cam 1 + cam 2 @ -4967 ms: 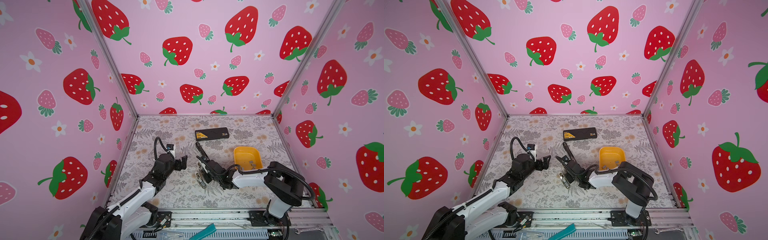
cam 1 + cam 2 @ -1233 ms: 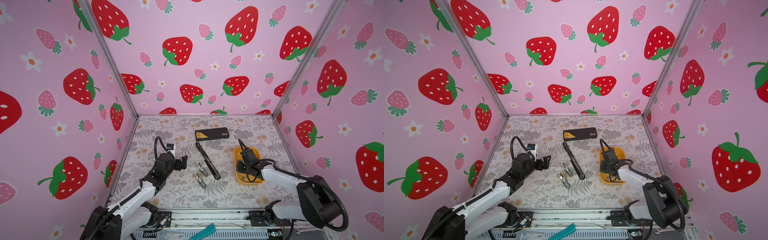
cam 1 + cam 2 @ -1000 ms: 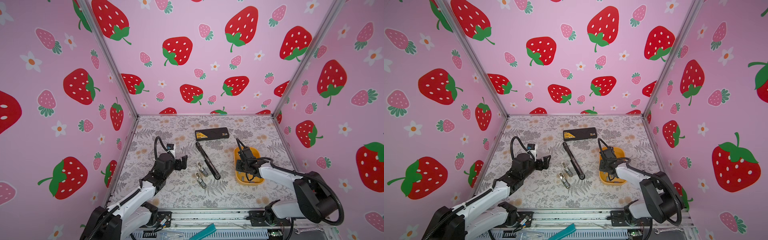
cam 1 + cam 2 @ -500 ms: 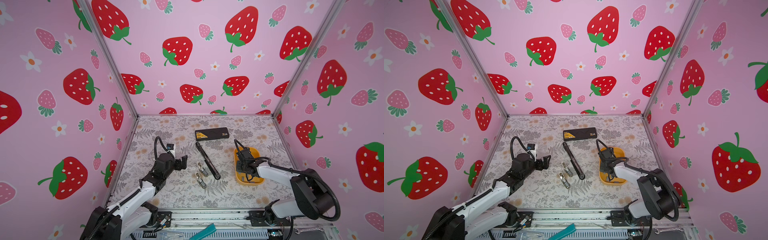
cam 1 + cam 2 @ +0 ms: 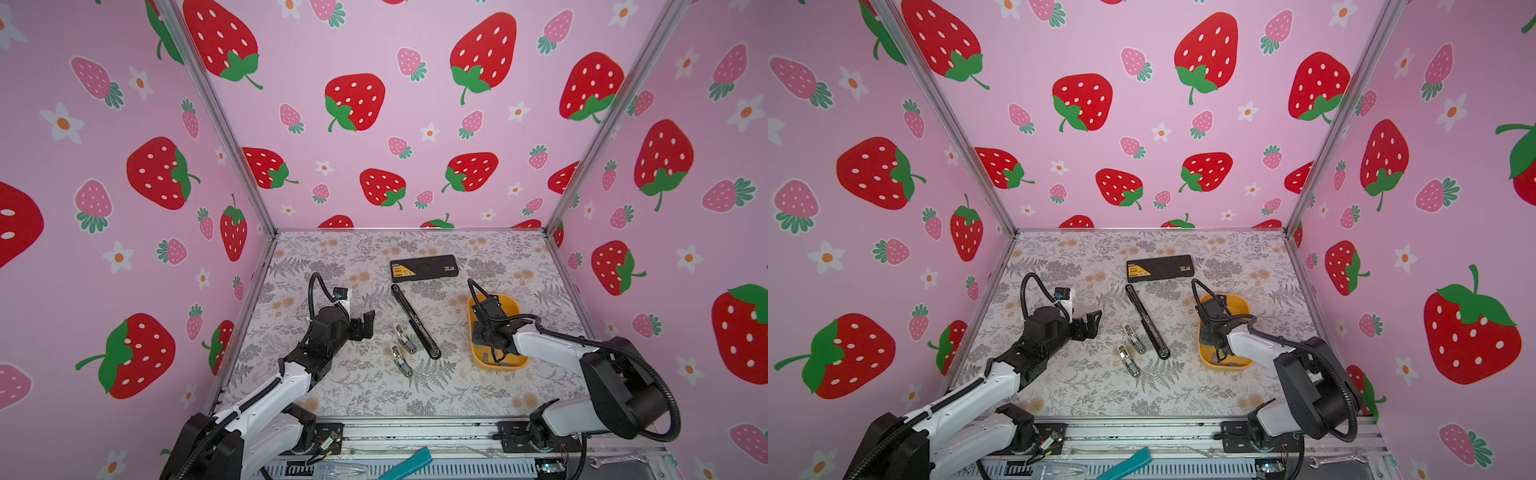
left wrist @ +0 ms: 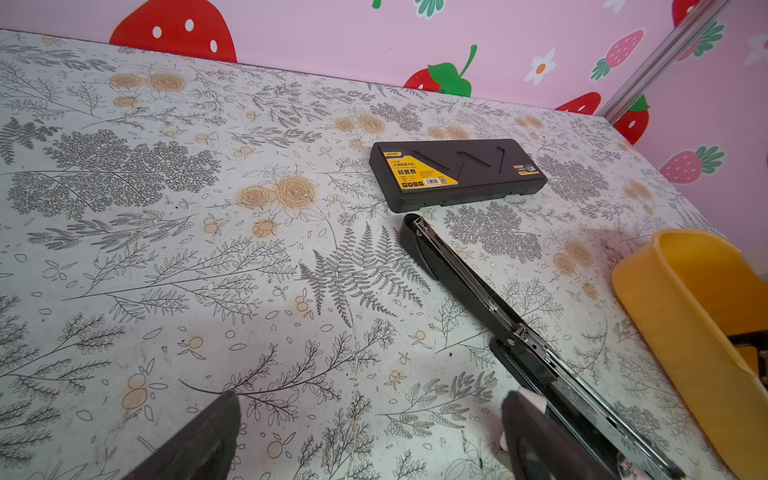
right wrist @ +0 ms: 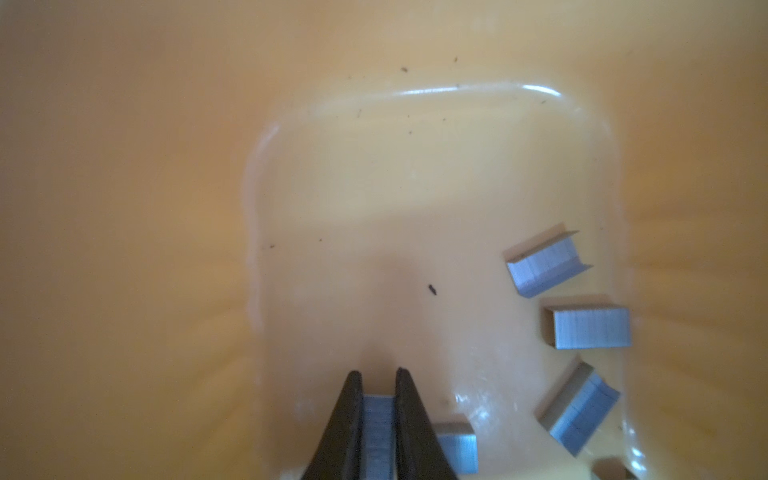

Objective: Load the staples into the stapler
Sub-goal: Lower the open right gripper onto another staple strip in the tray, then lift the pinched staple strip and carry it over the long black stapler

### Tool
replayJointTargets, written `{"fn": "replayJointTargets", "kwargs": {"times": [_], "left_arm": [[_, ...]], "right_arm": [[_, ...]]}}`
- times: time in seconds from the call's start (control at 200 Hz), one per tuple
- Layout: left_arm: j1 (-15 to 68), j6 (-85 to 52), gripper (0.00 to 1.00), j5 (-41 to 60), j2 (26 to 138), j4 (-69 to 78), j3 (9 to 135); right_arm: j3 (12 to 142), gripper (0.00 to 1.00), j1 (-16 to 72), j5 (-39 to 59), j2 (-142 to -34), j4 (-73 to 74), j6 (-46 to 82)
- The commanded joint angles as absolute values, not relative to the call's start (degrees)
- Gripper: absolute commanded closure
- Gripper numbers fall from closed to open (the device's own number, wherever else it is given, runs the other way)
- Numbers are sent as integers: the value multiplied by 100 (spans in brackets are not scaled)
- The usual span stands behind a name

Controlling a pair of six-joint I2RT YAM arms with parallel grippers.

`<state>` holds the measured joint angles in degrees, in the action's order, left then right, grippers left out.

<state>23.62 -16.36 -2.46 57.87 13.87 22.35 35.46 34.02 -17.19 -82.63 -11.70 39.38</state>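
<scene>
Staples (image 7: pixel 588 328): short grey metal strips, loose on the floor of the yellow tray (image 7: pixel 124 208). Four lying free in the right wrist view, a fifth cut by the frame edge, one more in the grip. Scattered at odd angles, not stacked.
Left gripper (image 5: pixel 365 326): spread wide, empty, raised well above the mat just left of the stapler. No contact with the mat.
Two small silvery pieces (image 5: pixel 405 337): flat on the mat between left gripper and stapler, the farther one just beside the stapler. Purpose not clear.
Stapler (image 5: pixel 415 324): black, opened out flat, lying diagonally mid-mat, metal channel facing up in the left wrist view. Loaded or not: cannot tell.
Black box (image 5: pixel 424 268): yellow label, closed, beyond the far end of the stapler, near but apart.
Yellow tray: right of the stapler, apart from it, right arm reaching down inside.
Right gripper (image 7: pixel 378 374): nearly closed, pinching the held strip (image 7: pixel 378 419), one finger on each long side, down at the tray floor. Lifted or not: cannot tell.
Handling: judged very light, stiff lengthwise, brittle at the glued joints. Smooth metal, apt to slip or twist in a narrow pinch. Hard squeeze likely to split the strip.
Hold point: best by the two long sides near mid-length, to avoid pivoting.
Step in hand: judged a pick from the tray. Transfer to the open channel not yet done.
</scene>
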Motion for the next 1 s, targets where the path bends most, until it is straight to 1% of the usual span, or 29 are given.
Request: {"fn": "replayJointTargets", "kwargs": {"times": [0.0, 0.215, 0.41, 0.535, 0.615, 0.8, 0.995], "left_arm": [[2340, -1661, 1, -264, 5728, 1363, 2461], [2346, -1661, 1, -272, 5736, 1362, 2461], [2345, -1661, 1, -256, 5737, 1362, 2470], [2338, -1666, 1, -237, 5745, 1373, 2471], [2342, -1678, 1, -195, 5763, 1383, 2479], [2344, -1672, 1, -75, 5815, 1415, 2500], [2339, -1656, 1, 100, 5930, 1475, 2544]], "right_arm": [[3574, 84, 3437, -1670, -8462, -1338, 3996], [3652, 85, 3437, -1686, -8599, -1277, 3923], [3785, 86, 3437, -1724, -8342, -1248, 3711], [3876, 86, 3470, -1793, -7996, -1279, 3490], [3867, 89, 3489, -1846, -7695, -1247, 3366], [3806, 89, 3524, -1776, -7005, -1179, 2997], [3668, 89, 3772, -1356, -6294, -781, 2489]]}}
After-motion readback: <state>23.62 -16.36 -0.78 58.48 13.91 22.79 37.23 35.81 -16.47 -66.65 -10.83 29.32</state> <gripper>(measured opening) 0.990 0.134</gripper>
